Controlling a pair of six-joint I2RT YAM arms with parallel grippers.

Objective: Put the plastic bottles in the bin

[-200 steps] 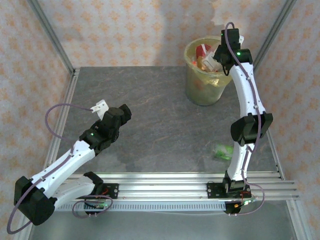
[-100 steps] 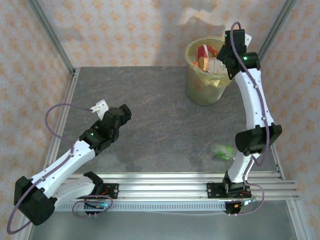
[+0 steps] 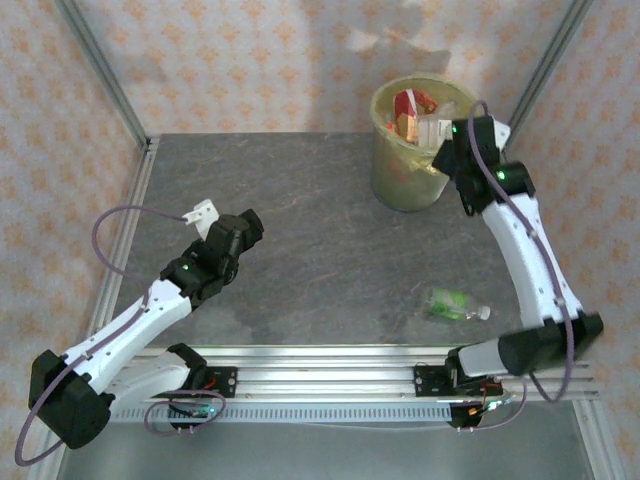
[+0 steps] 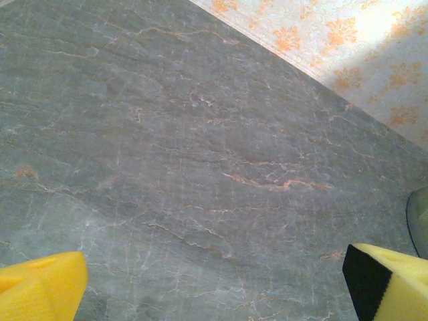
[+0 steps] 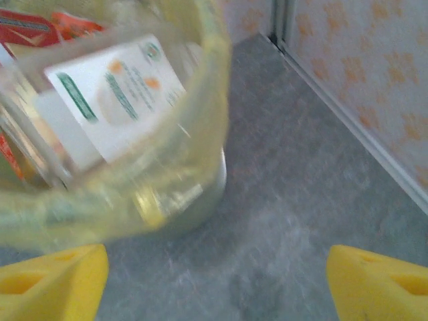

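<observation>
— Your right end effector [image 5: 214,284] stands wide open and empty, just beside the bin [image 5: 194,140], with the wall rail [image 5: 348,115] close on its far side.
— And my left?
— Your left end effector [image 4: 214,281] gapes empty too, over open worktop [image 3: 330,230]. You have packaging [image 3: 412,108] piled in the bin. One green-labelled bottle [image 3: 452,303] lies near your right arm's base. The white label [image 5: 114,93] is too blurred to read.

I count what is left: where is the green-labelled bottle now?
In the top view, the green-labelled bottle lies on its side on the right part of the table, well in front of the bin and just behind the metal rail.
</observation>
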